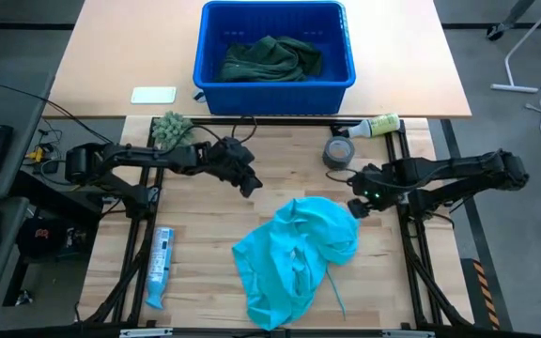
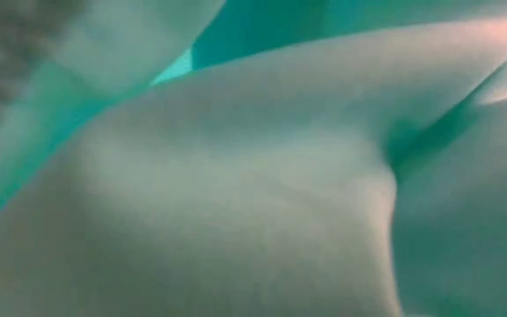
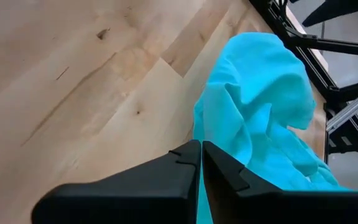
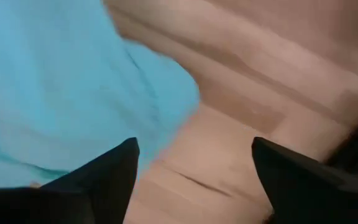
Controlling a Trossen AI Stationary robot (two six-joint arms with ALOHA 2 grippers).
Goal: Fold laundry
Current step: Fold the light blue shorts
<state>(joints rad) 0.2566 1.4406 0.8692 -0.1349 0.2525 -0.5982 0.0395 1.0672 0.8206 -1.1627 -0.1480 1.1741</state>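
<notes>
A turquoise shirt (image 1: 297, 258) is seen crumpled in a loose heap on the wooden desk (image 1: 205, 235), toward six o'clock of the high view, with one rounded bulge at its two o'clock side and a thin strip trailing off toward five o'clock. The low view is filled by its cloth, pressed close to the lens. A dark green garment (image 1: 270, 59) is piled inside a blue bin (image 1: 275, 89) at twelve o'clock, on the lighter surface beyond the desk.

The left end effector (image 1: 249, 185) is held above bare wood at about ten o'clock of the shirt, apart from it; its fingers (image 3: 185, 168) are seen pressed together with nothing between them. The right end effector (image 1: 357, 207) is placed just beside the shirt's bulge, at its two o'clock edge; its fingers (image 4: 114, 165) are spread wide apart and nothing is clamped, the cloth lying just past one fingertip.

A fuzzy grey-green ball (image 1: 171, 129), a roll of tape (image 1: 338, 151) and a bottle (image 1: 376, 125) are lined along the desk's far edge. A tube (image 1: 160, 266) lies at eight o'clock, and a white card (image 1: 153, 95) sits at nine o'clock of the bin.
</notes>
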